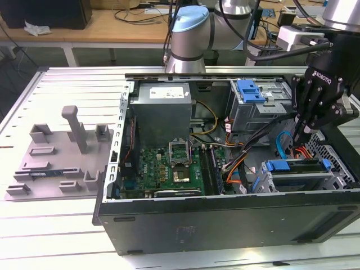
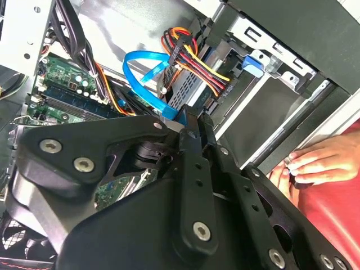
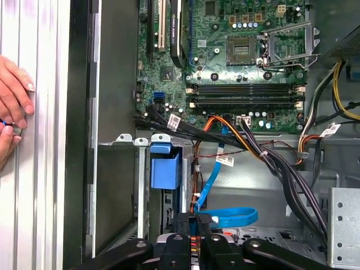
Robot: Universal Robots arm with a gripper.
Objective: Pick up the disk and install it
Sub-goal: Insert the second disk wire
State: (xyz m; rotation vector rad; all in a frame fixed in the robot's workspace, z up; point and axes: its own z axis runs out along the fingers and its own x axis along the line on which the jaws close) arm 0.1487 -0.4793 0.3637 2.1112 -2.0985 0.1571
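- Your gripper (image 1: pixel 302 136) hangs inside the open computer case (image 1: pixel 225 216), its jaws drawn together on what looks like the blue cable;
- The disk (image 1: pixel 298 170) sits in its bay just below the jaws, blue rail showing;
- Judging by this, you're at the seating step; a hand (image 2: pixel 315 163) rests nearby, so go gently.

— What do you see besides the job itself?
— You have an open computer case (image 1: pixel 225 216) on the slatted table (image 1: pixel 67 90), its green circuit board (image 1: pixel 169 169) exposed.
— And beside it?
— A grey plastic fixture (image 1: pixel 62 163) lies at the exterior view's left, apart from the case
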